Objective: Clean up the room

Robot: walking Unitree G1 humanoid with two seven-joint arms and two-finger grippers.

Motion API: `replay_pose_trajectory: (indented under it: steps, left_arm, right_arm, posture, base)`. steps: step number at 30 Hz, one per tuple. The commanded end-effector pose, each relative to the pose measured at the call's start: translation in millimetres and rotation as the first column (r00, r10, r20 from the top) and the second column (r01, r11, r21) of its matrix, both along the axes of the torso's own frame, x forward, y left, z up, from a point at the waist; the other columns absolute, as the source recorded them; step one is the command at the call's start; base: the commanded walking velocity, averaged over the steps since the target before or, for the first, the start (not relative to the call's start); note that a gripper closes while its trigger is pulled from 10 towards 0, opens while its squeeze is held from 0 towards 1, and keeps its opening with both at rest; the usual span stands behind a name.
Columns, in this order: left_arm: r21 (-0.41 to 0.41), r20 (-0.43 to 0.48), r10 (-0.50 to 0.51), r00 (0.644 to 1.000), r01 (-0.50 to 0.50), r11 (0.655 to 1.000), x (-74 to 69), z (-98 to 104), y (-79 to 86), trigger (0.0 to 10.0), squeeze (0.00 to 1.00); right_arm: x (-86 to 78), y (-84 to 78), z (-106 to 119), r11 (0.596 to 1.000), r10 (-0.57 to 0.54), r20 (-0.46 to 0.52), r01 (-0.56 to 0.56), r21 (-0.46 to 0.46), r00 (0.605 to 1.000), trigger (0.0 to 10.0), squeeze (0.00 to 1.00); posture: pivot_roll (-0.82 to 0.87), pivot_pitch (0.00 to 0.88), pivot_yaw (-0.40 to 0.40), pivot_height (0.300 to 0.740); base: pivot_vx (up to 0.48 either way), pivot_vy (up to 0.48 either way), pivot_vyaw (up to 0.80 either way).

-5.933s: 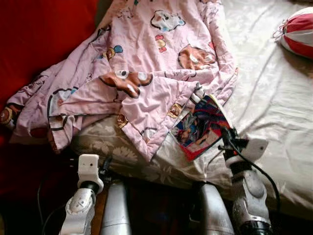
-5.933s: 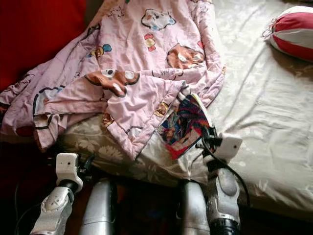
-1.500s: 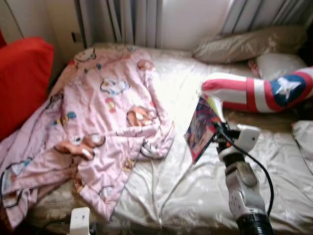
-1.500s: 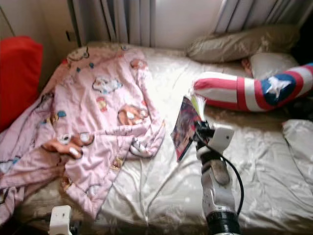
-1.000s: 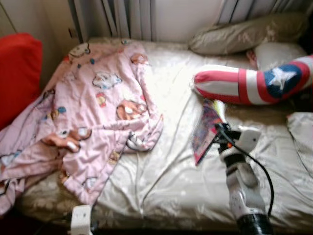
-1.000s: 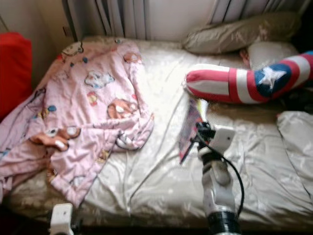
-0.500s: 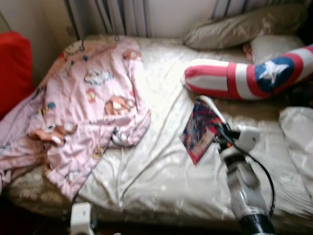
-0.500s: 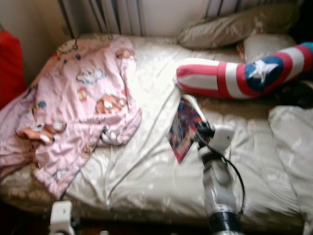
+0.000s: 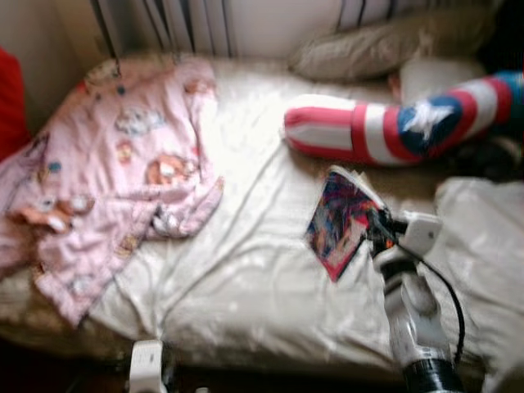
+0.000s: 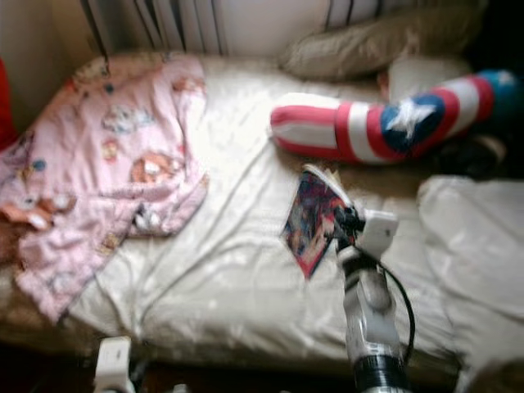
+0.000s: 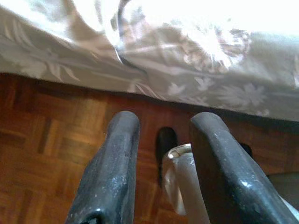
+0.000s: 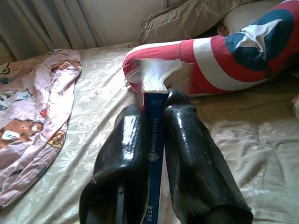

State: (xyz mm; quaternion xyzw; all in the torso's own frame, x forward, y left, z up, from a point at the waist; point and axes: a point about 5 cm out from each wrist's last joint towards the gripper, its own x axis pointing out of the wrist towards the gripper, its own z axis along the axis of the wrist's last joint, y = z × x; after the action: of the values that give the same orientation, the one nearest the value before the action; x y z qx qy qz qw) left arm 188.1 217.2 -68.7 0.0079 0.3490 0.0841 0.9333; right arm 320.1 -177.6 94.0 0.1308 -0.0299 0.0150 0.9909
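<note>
Your right claw clamps a colourful, blue-spined book above the bed's front edge; left claw is parted.

Glossy paper book; satiny bedsheet; wood parquet floor; shiny black fingers.

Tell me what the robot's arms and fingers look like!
Its right arm is shiny silver with a white block at the wrist and a thin black cable looping beside it. Each end effector has two long, thick, glossy black fingers, rounded at the tips. The left fingers look the same.
</note>
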Motion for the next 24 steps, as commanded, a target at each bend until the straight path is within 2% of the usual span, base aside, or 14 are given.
replay_pose_trajectory:
  steps: [1, 16, 24]
  left_arm:
    - [0.01, -0.031, 0.019, 0.999, -0.018, 1.0, -8.3, -3.5, 6.1, 10.0, 0.0]
    - [0.008, -0.031, 0.014, 0.999, -0.014, 1.0, -8.3, -3.5, 5.5, 10.0, 0.0]
    - [0.003, -0.028, 0.016, 0.999, -0.016, 1.0, -7.4, -3.2, 5.3, 10.0, 0.0]
  right_arm:
    - [1.5, 0.7, 6.3, 1.0, 0.001, 0.035, -0.001, -0.01, 0.999, 10.0, 0.0]
    - [1.4, -0.6, 6.3, 1.0, -0.027, 0.038, 0.027, -0.014, 0.999, 10.0, 0.0]
    - [2.1, -0.6, 6.0, 0.999, -0.03, 0.038, 0.03, -0.011, 0.999, 10.0, 0.0]
  posture:
    - [0.08, 0.158, -0.065, 0.74]
    - [0.08, 0.146, -0.063, 0.74]
    - [0.08, 0.136, -0.062, 0.74]
  base:
    - [0.0, -0.24, 0.0]
    - [0.0, -0.242, 0.0]
    - [0.0, -0.06, 0.0]
